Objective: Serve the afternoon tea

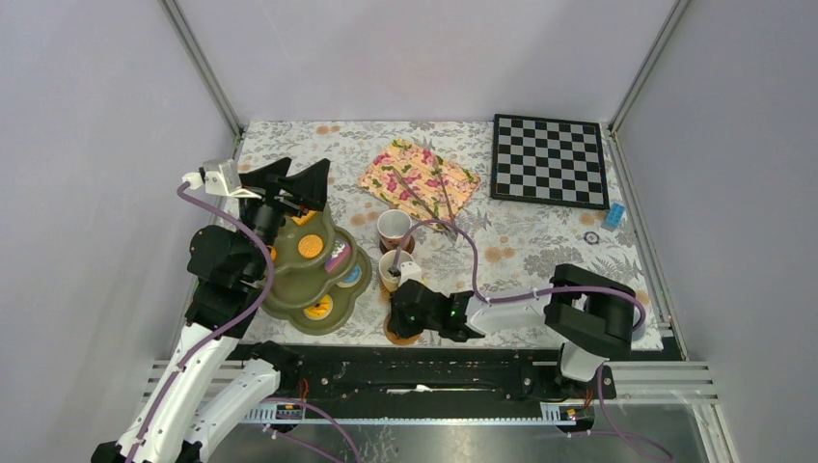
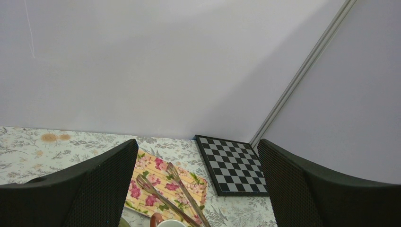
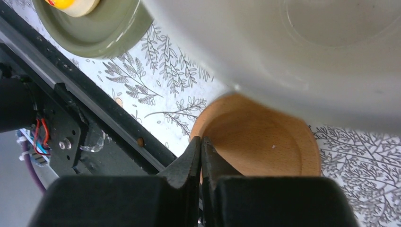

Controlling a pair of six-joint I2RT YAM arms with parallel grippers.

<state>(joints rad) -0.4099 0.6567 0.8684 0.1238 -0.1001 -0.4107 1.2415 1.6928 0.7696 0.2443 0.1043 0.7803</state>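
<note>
Right claw [image 3: 201,140] closed, tips at the rim of a wooden coaster [image 3: 259,144] on the desk [image 1: 540,246] beside a mug [image 3: 283,56]; left claw [image 2: 197,142] spread wide over the olive-green stand [image 1: 289,278]

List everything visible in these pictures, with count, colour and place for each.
three-tier stand: 1, olive green, left side
toy pastries: 6 seen, orange, yellow, blue, pink, on the stand
mugs: 2, brownish-pink and pale yellow, centre
coasters: 2, brown wood, one near edge, one under the far mug
floral mat: 1, yellow-pink, far centre
metal tongs: 1, silver, on the mat
chessboard: 1, black-white, far right
small block: 1, blue, beside chessboard
left gripper: open, above the stand
right gripper: shut, at the near-edge coaster
</note>
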